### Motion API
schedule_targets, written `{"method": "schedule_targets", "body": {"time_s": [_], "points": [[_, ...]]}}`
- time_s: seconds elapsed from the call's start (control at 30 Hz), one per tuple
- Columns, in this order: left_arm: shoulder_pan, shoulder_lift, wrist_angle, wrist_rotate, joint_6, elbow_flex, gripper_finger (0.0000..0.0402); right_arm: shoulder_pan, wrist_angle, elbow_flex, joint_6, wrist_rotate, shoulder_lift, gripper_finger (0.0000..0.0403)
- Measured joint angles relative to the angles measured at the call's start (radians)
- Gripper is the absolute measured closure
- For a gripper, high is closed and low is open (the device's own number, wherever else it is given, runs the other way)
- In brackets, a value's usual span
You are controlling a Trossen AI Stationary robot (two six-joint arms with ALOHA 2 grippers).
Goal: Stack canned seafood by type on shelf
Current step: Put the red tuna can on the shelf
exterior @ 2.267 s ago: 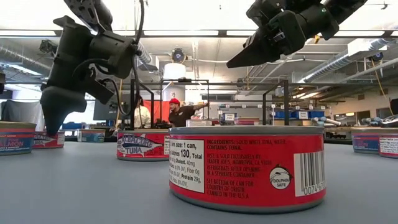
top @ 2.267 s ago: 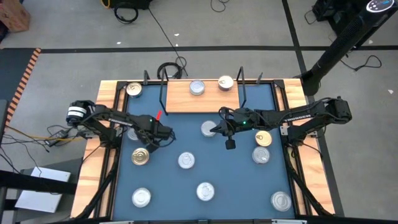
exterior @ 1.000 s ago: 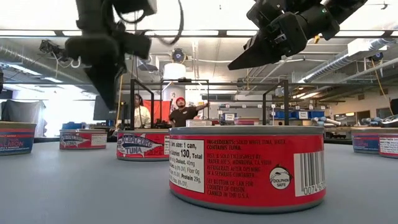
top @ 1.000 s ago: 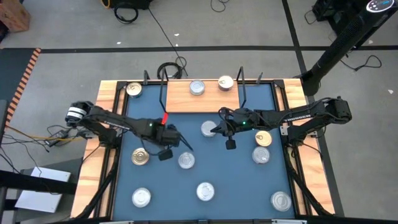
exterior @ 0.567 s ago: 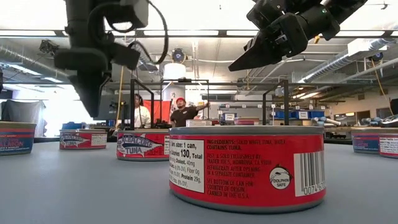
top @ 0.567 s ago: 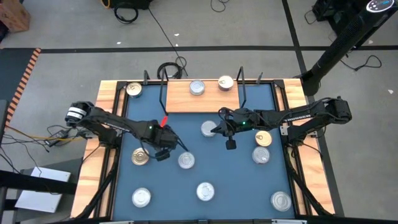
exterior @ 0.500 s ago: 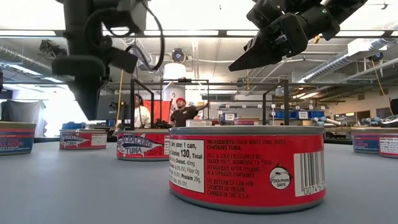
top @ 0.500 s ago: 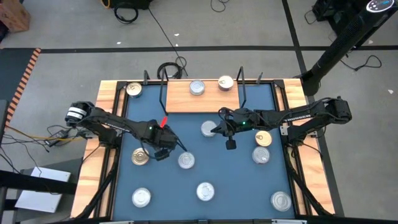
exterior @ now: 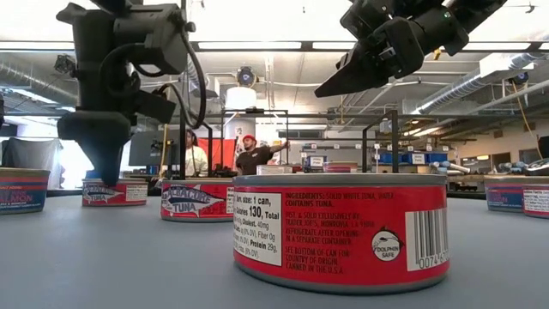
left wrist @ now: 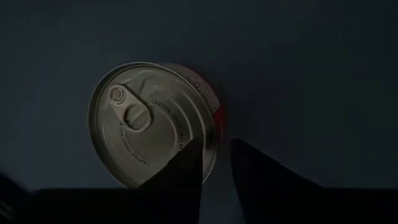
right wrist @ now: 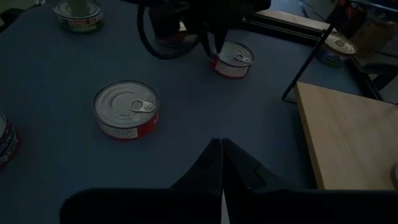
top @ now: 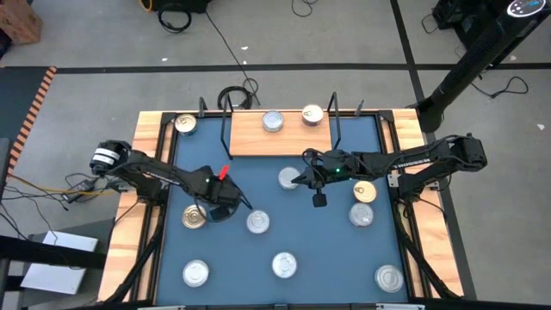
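Note:
A silver-lidded tin with a red side (left wrist: 149, 124) stands on the blue table at the left (top: 194, 219). My left gripper (left wrist: 216, 177) hangs over that tin's edge and points steeply down, its fingers a little apart. One finger is over the rim and the other beyond it, and no touch shows. In the low view, my left gripper (exterior: 109, 172) is just above the tin (exterior: 120, 193). My right gripper (right wrist: 221, 155) is shut and held in the air beside a silver tin (top: 289, 178) at mid-table. The wooden shelf (top: 250, 138) at the far edge carries two tins (top: 273, 121), (top: 312, 114).
Several more tins stand scattered on the blue table: (top: 258, 222), (top: 285, 264), (top: 196, 274), (top: 389, 277), (top: 362, 215), (top: 365, 193). A gold tin (top: 185, 124) is in the far left corner. Black wire uprights (top: 225, 129) stand at the shelf's ends. People stand in the room behind.
My left gripper has swung a little toward mid-table, rolling at the wrist as it went. The tin at my left gripper has moved right; the other tins and my right arm have kept still.

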Motion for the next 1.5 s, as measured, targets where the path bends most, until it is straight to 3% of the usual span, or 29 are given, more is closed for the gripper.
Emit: {"method": "schedule_targets", "body": {"time_s": [0.17, 0.37, 0.73, 1.0, 1.33, 1.5], "points": [[0.000, -0.001, 0.024, -0.008, 0.007, -0.019, 0.0340, 0.000, 0.000, 0.000, 0.000, 0.000, 0.000, 0.0394], [0.000, -0.001, 0.084, 0.018, 0.080, 0.002, 0.0395, 0.000, 0.001, 0.000, 0.000, 0.000, 0.000, 0.0394], [0.000, 0.001, 0.237, 0.181, 0.193, 0.086, 0.0400, 0.000, 0.000, 0.000, 0.000, 0.000, 0.000, 0.0394], [0.010, -0.003, 0.399, 0.390, 0.192, 0.101, 0.0401, 0.000, 0.000, 0.000, 0.000, 0.000, 0.000, 0.0394], [0.043, -0.015, 0.617, 0.577, 0.159, 0.101, 0.0401, 0.000, -0.005, 0.000, 0.000, 0.000, 0.000, 0.0394], [0.068, -0.021, 0.603, 0.601, 0.165, 0.103, 0.0401, 0.000, -0.009, 0.000, 0.000, 0.000, 0.000, 0.0394]]}}
